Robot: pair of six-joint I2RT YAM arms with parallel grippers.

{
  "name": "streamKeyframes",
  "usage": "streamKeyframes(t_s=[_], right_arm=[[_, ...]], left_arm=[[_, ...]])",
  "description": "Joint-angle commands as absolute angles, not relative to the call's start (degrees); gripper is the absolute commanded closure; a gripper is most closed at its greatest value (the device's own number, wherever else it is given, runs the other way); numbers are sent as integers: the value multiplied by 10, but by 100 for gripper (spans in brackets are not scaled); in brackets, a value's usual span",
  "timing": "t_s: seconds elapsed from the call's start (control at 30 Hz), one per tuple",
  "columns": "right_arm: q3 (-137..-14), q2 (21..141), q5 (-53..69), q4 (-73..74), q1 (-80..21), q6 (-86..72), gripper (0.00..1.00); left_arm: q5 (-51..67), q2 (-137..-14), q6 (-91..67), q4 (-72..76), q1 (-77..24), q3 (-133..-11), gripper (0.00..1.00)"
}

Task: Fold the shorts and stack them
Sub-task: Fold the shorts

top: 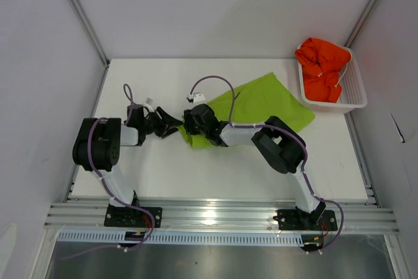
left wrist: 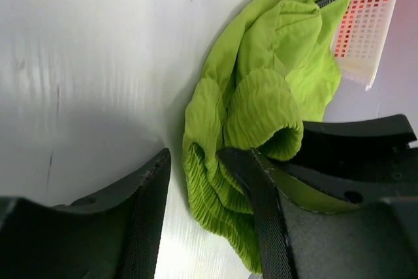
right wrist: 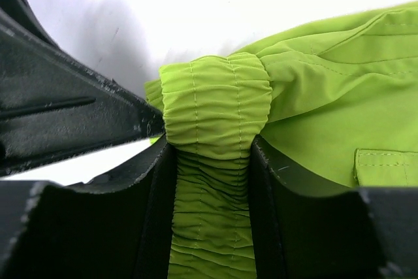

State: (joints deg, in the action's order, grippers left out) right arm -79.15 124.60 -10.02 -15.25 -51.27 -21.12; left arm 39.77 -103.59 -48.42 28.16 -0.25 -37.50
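R gripper point(right wrist: 210, 149) clamps waistband of soft lime-green fabric shorts point(right wrist: 320, 76). L gripper point(left wrist: 194, 156) just beside it, jaws apart, gripping nothing. Bright orange-red fabric shorts point(top: 320, 66) bunched in white plastic mesh basket point(top: 353, 98), well off to R gripper's right.

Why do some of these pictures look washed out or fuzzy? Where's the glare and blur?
Top view: sharp and evenly lit, with glare on the metal rail at the near edge. Left wrist view: the table shines with pale streaks, and the dark fingers close to the lens are soft. Right wrist view: table blown out white behind the crisp lime green shorts.
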Motion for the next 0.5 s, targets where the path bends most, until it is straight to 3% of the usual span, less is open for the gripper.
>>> streamKeyframes(t_s=[0.0, 0.27, 0.4, 0.47], right_arm=[[-768, 1245, -89, -149, -517, -234, 58], [-755, 1251, -55, -161, -509, -236, 58], [-753, 1251, -55, -159, -508, -235, 57], [-751, 1249, -48, -163, -508, -231, 57]], left_arm=[[396, -1003, -505, 343, -2, -350, 45], [424, -1004, -596, 505, 28, -294, 41], [433, -1019, -649, 625, 37, -259, 30], [438, -1027, -663, 646, 38, -259, 13]])
